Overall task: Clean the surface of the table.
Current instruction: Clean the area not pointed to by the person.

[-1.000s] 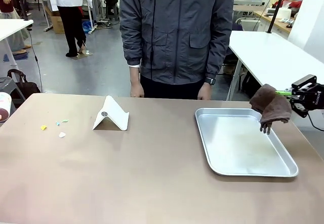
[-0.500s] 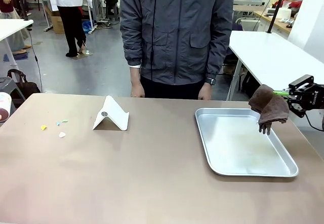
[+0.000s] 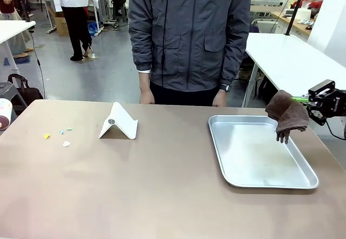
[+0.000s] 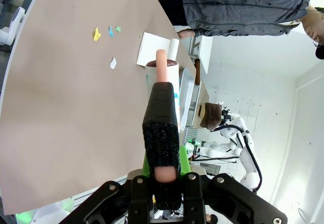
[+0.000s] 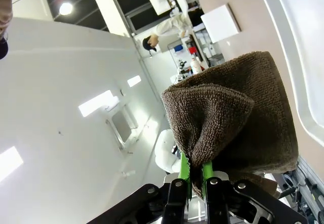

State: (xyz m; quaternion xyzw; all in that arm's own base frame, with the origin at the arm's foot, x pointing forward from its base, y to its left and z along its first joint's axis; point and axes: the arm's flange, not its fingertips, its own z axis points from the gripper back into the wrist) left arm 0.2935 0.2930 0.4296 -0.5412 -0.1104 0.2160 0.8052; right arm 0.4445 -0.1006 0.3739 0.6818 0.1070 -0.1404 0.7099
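**Cloth aloft at the worktop's right edge**

Front: the tan worktop (image 3: 162, 196) has open room in the middle. Scraps (image 3: 59, 134) lie near its left edge and a tray (image 3: 270, 185) near its right. The right tool (image 3: 300, 101) grips a brown cloth (image 3: 287, 114) over the tray's far corner.
Left wrist: the left tool (image 4: 163, 169) clamps a pink stick (image 4: 161, 117), hard to identify.
Right wrist: the cloth hides the green pads' tips

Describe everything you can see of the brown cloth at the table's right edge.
The brown cloth is thick looped terry, bunched in folds. The right pincer is shut on a gathered edge, so it hangs above the far right corner of the silver tray, one tip drooping, seemingly clear of the metal.
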